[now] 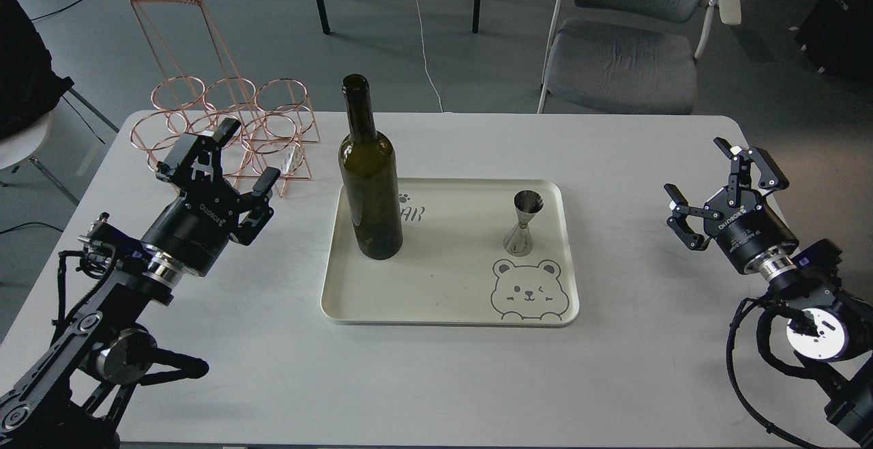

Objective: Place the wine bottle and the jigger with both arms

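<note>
You see the wine bottle (369, 176) and jigger (524, 224) upright on the tray (450, 299), so both flanking grippers, left (245, 152) and right (713, 176), gape empty.

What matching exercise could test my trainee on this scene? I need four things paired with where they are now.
Things:
1. wine bottle
2. jigger
3. copper wire rack
4. left gripper

Places:
A. right part of the tray
B. far left corner of the table
C. left part of the tray
D. hovering open between rack and tray

Both tray items stand upright.

Pairs: 1-C, 2-A, 3-B, 4-D
</note>
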Motion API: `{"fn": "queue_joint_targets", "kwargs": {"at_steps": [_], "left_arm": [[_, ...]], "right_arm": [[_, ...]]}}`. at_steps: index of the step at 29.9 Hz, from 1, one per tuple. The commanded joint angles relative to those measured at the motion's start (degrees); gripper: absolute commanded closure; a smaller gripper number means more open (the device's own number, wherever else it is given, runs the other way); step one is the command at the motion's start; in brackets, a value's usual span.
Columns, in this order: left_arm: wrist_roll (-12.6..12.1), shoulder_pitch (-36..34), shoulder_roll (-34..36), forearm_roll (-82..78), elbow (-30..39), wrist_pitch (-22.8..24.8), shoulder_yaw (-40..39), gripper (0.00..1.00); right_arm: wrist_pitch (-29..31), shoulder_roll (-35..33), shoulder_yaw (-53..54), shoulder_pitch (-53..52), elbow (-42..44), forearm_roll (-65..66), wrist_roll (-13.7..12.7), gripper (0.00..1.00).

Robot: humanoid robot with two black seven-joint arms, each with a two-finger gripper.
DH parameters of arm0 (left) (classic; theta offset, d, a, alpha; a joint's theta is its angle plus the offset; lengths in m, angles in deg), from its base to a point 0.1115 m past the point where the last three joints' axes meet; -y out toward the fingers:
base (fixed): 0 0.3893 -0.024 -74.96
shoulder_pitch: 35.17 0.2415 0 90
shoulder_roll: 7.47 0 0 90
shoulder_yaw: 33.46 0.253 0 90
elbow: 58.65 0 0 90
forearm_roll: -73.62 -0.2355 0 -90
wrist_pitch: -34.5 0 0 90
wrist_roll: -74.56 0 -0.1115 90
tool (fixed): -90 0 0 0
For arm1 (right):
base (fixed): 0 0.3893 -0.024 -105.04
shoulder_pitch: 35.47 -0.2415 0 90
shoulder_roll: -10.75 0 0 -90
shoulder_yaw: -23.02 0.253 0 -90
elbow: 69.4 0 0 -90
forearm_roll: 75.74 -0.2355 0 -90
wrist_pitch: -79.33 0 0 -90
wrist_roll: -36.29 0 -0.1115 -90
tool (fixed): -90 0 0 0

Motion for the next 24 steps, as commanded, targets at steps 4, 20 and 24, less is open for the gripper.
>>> {"fn": "queue_joint_targets", "kwargs": {"at_steps": [4, 20, 24], "left_arm": [[-0.23, 0.63, -0.22, -0.38, 0.45, -0.17, 0.18, 0.02], [0.39, 0.46, -0.4, 0.15, 0.01, 0.36, -0.08, 0.02], [0.39, 0.46, -0.4, 0.15, 0.1, 0.36, -0.08, 0.02]], "right_arm": [[-0.01, -1.75, 0.15, -0.1, -1.58, 0.19, 2.93, 0.01], [-0.01, -11.43, 19.12, 8.94, -24.68, 39.8, 5.99, 0.01], [-0.01, -11.25, 19.39, 13.25, -33.47, 51.49, 5.99, 0.01]]}}
